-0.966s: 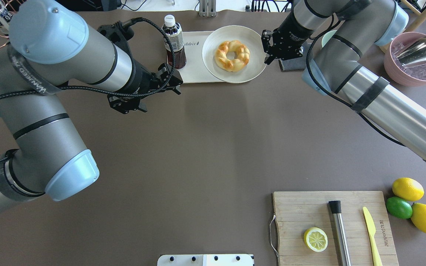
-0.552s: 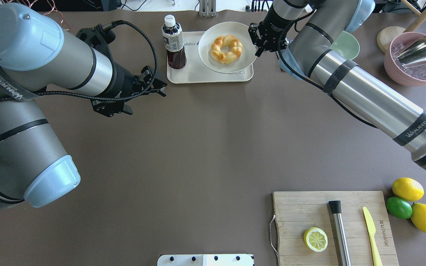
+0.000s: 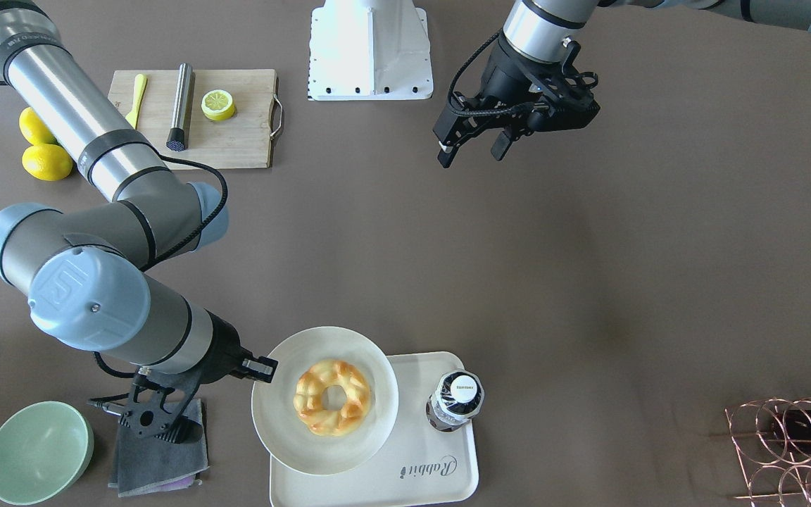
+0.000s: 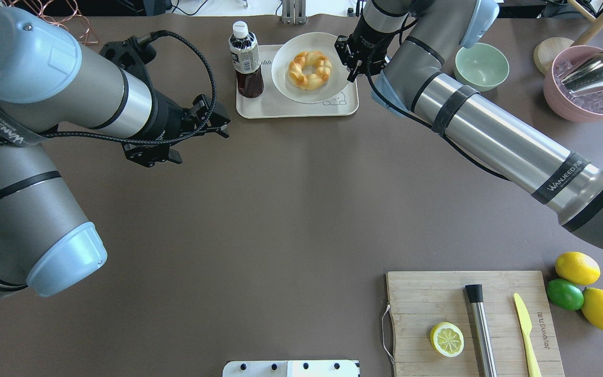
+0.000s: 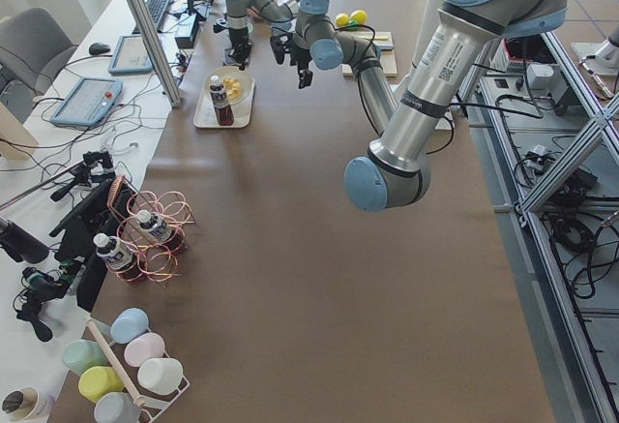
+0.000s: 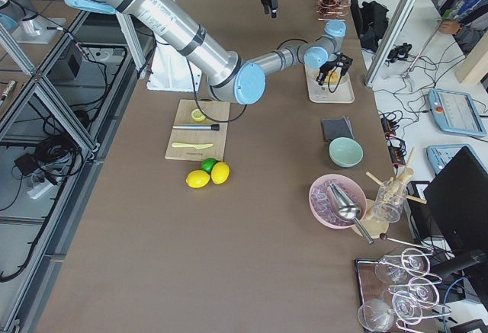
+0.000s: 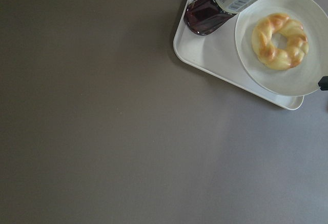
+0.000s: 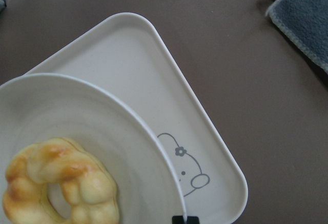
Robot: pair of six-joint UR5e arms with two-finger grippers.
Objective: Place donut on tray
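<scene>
The golden braided donut [image 4: 310, 69] lies on a round white plate [image 4: 283, 78]. The plate is over the right part of the cream rabbit tray [image 4: 301, 108]; I cannot tell whether it rests on the tray. My right gripper [image 4: 351, 60] is shut on the plate's right rim. In the front view the donut [image 3: 331, 396], plate [image 3: 279, 429], tray [image 3: 391, 479] and right gripper [image 3: 265, 367] also show. In the right wrist view a fingertip [image 8: 184, 219] sits on the plate [image 8: 102, 126] beside the donut [image 8: 61, 183] and tray [image 8: 154, 80]. My left gripper [image 4: 218, 123] is open and empty, left of the tray.
A dark drink bottle [image 4: 246, 60] stands on the tray's left end. A green bowl [image 4: 481, 64] and a pink ice bowl [image 4: 589, 84] stand to the right. A grey cloth [image 3: 159, 451] lies under the right wrist. A cutting board [image 4: 474, 324] lies near right.
My right arm has carried the plate with the donut leftward, from over the tray's right edge to further over the tray. My left arm has drawn back to the left, away from the tray.
</scene>
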